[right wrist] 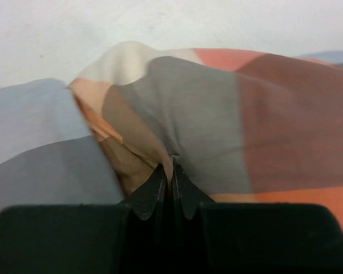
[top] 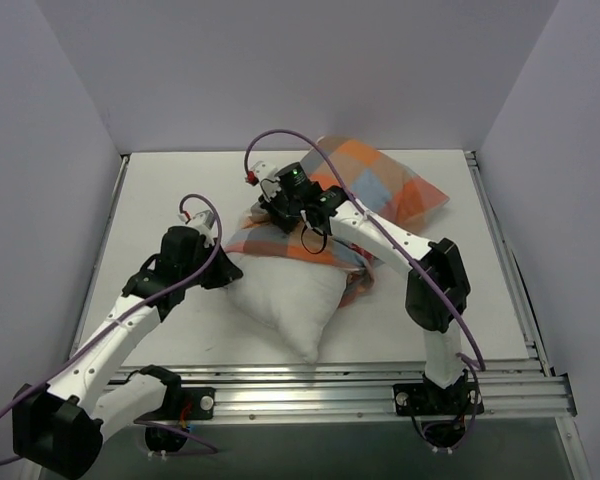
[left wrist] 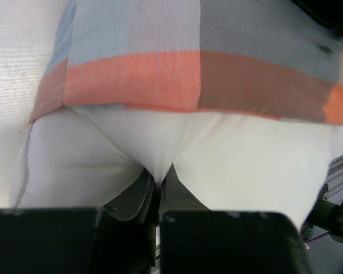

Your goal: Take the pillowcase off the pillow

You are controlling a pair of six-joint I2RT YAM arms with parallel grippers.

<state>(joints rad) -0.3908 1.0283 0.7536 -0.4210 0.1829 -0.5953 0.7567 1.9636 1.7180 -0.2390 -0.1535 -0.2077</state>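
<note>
The white pillow [top: 290,300] lies in the middle of the table, its near end bare and pointing toward the arms. The checked pillowcase [top: 390,185] covers its far end and bunches up around the middle. My left gripper [left wrist: 159,171] is shut on a fold of the white pillow [left wrist: 228,154], just below the pillowcase hem [left wrist: 160,80]. My right gripper [right wrist: 170,171] is shut on a pinch of the pillowcase [right wrist: 206,114], near its bunched edge. In the top view the left gripper [top: 227,268] meets the pillow's left side and the right gripper [top: 277,213] sits on the cloth.
The white table [top: 160,200] is walled in by pale panels at the left, back and right. A metal rail [top: 380,380] runs along the near edge by the arm bases. A purple cable [top: 280,135] loops above the right arm.
</note>
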